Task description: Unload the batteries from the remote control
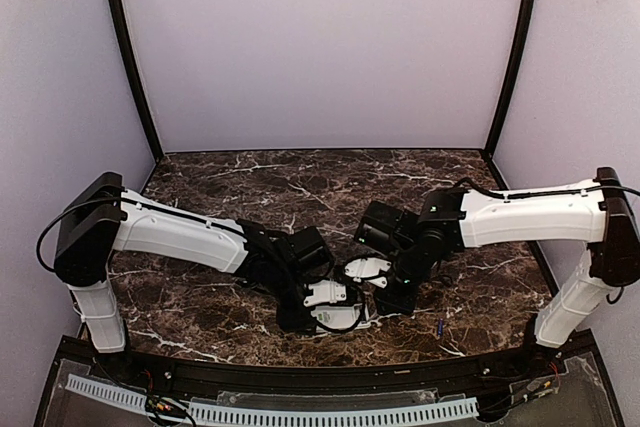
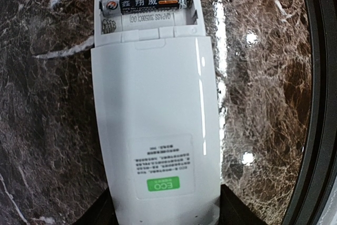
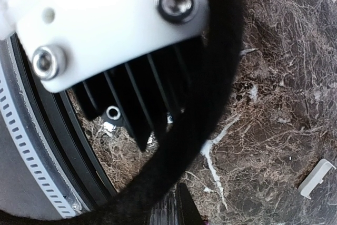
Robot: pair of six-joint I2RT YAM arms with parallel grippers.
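A battery lies inside the remote control

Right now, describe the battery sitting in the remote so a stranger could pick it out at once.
Start at the white remote control, back side up against the dark marble table. Its end opposite the green sticker has an open compartment. The battery lies crosswise in the outermost slot: a black-labelled cylinder with white characters, beside an empty slot.

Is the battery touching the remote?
Touching. The left wrist view shows the battery lying inside the remote, resting snugly in its open slot.
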